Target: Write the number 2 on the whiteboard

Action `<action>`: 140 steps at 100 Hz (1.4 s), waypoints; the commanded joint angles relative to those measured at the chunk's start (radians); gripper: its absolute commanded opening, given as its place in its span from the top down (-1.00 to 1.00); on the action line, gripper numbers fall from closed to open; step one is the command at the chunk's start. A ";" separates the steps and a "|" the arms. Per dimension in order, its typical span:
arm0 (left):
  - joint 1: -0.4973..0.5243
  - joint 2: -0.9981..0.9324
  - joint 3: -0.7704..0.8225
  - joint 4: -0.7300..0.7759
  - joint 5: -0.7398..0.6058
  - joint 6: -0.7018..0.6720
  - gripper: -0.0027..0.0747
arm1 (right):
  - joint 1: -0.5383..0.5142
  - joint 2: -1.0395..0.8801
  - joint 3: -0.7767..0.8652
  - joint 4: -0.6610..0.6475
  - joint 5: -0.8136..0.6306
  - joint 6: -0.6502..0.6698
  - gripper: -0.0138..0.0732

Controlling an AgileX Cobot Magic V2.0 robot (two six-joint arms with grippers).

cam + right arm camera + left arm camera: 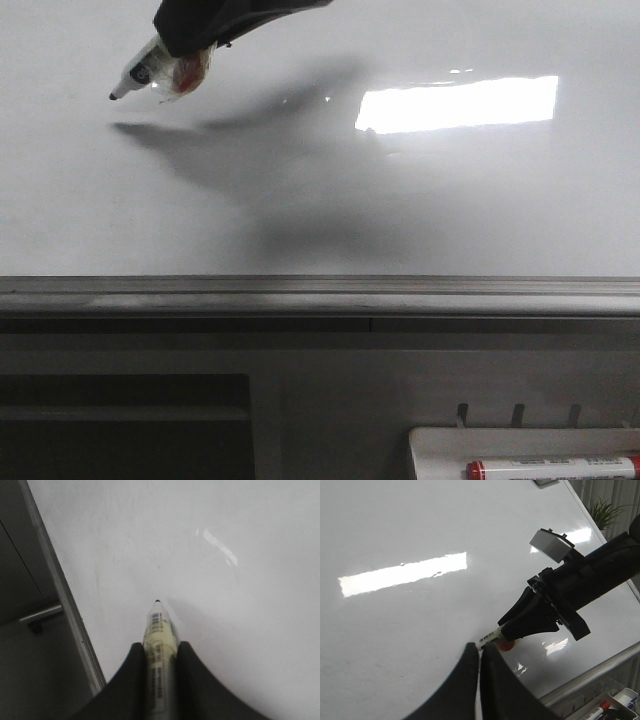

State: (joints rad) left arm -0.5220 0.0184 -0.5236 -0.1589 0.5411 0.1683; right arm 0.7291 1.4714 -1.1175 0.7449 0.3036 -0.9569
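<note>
The whiteboard [300,200] lay broad and glossy in front of the robot, its grey metal edge [320,295] nearest the camera and a bright rectangle of reflected light [458,104] off to the right. Nothing was written on it that I could see: no stroke of the number 2 showed in any view, so the writing looked not yet begun.

The right pincer [159,652] was clamped on a black-tipped marker [158,625], fingers tight against the barrel on both sides, the tip [113,96] aimed at the upper left part of the board. In the front view the marker's shadow [150,130] sat a little apart from the tip, so I judged the nib to be just off the surface, or barely near it; contact could not be told for certain. The left pincer [479,652] hung over the board nearby with its two dark fingers nearly together and nothing between them.

To do this step well, I thought the arm should come down gently until the nib only just kissed the board, then keep that light, even pressure through the curved top, the long diagonal and the base. Starting that high and far left left plenty of blank board for the figure. Pressing too hard could make the marker slip in the grip. A red-capped marker [550,467] lay in the small white tray [440,440] below.
</note>
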 commanded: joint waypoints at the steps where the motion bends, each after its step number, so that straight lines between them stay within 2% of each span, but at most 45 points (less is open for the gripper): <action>1: -0.007 0.017 -0.022 -0.019 -0.078 -0.011 0.98 | -0.005 -0.023 -0.031 0.008 -0.076 -0.003 0.86; 20: -0.007 0.017 -0.022 -0.032 -0.078 -0.011 0.98 | -0.016 -0.020 -0.032 -0.010 -0.119 -0.003 0.84; 50: -0.007 0.017 -0.022 -0.032 -0.078 -0.011 0.98 | -0.139 -0.032 -0.032 -0.010 -0.065 -0.003 0.83; 70: -0.007 0.017 -0.022 -0.032 -0.078 -0.011 0.98 | -0.231 -0.086 -0.032 -0.023 0.052 0.002 0.83; 86: -0.007 0.017 -0.022 -0.032 -0.078 -0.011 0.98 | -0.288 -0.133 -0.032 -0.152 0.175 0.111 0.82; 101: -0.007 0.017 -0.022 -0.032 -0.078 -0.011 0.98 | -0.268 -0.136 -0.007 -0.182 0.231 0.142 0.82; 127: -0.007 0.017 -0.022 -0.032 -0.078 -0.011 0.98 | -0.092 -0.039 0.048 -0.179 0.090 0.210 0.82; 140: -0.007 0.017 -0.022 -0.032 -0.078 -0.011 0.98 | -0.040 0.015 0.040 -0.176 0.025 0.220 0.82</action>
State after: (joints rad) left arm -0.5220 0.0184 -0.5236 -0.1758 0.5411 0.1666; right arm 0.6754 1.4734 -1.0540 0.5982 0.4576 -0.7491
